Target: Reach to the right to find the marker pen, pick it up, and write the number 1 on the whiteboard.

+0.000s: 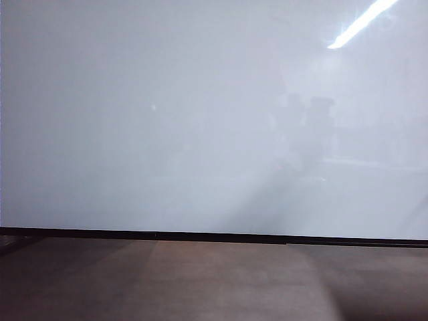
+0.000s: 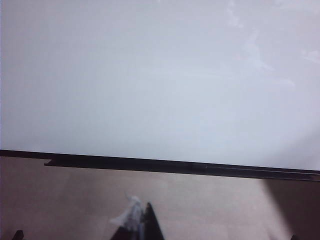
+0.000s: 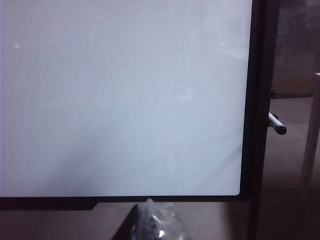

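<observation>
- Filling nearly the whole exterior view, the large glossy white whiteboard point(image 1: 167, 120) stands blank above its thin black lower edge, with a bright diagonal light streak point(image 1: 361, 23) high on the right and brown-grey floor point(image 1: 214, 281) below; neither gripper shows here.
- In the left wrist view, the left gripper point(image 2: 142, 225) shows only as a dark pointed tip with a pale scrap on it, jaws apparently together though I cannot tell for certain, holding nothing; the whiteboard point(image 2: 160, 75) lies ahead of the jaws, well apart.
- In the right wrist view, the right gripper point(image 3: 150, 222) has its jaws closed, empty; the whiteboard point(image 3: 120, 95) faces them, and a white marker pen with a black cap point(image 3: 276, 124) sticks out past the board's black side frame, well off to one side of the jaws.
</observation>
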`<state>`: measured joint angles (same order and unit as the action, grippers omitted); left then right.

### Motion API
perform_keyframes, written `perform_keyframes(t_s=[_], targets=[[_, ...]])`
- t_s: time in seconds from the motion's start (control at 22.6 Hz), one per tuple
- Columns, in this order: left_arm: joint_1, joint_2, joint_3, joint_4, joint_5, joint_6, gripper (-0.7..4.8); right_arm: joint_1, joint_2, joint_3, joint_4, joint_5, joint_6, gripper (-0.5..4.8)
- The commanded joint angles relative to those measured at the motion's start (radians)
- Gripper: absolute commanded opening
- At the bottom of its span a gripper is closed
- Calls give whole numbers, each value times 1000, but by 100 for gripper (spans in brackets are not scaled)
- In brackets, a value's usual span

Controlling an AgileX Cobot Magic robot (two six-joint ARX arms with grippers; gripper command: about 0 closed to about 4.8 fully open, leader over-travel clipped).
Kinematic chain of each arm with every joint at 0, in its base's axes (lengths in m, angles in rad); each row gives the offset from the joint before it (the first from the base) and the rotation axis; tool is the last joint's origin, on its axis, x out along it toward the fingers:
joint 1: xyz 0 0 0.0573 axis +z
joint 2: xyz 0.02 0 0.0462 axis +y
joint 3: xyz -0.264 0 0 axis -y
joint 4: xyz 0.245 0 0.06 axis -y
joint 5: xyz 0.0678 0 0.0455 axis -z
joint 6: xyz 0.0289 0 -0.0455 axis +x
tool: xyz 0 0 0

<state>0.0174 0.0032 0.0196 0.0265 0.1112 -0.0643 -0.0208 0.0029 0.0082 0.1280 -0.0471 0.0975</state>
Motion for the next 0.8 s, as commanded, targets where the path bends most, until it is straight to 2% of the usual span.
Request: perform_keyframes(t_s=[0.04, 0.4, 0.49, 0.53, 0.57, 0.62, 0.66, 0.75, 0.8], targets=[[1, 1, 3, 16, -6, 5, -5, -1, 0, -2, 12, 4, 3, -1], [-2, 1, 17, 38, -11, -1, -5, 1, 0, 16, 43, 26, 19, -1], [-3, 1, 86, -13, 7, -18, -5, 2, 1, 129, -41, 47, 36, -1], [-3, 2, 156, -87, 5, -19, -5, 2, 13, 214, -96, 80, -5, 3], [-3, 11, 199, -121, -2, -19, -5, 2, 25, 261, -103, 83, -52, 39], [-4, 28, 266, -150, -3, -19, -5, 2, 58, 327, -78, 95, -98, 137], [-3, 46, 304, -149, -3, -19, -5, 2, 84, 365, -57, 97, -83, 158], [-3, 119, 412, -144, -5, -19, -5, 2, 177, 441, 23, 97, -68, 165], [-4, 157, 457, -145, -5, -18, -5, 2, 224, 470, 42, 97, -68, 208]])
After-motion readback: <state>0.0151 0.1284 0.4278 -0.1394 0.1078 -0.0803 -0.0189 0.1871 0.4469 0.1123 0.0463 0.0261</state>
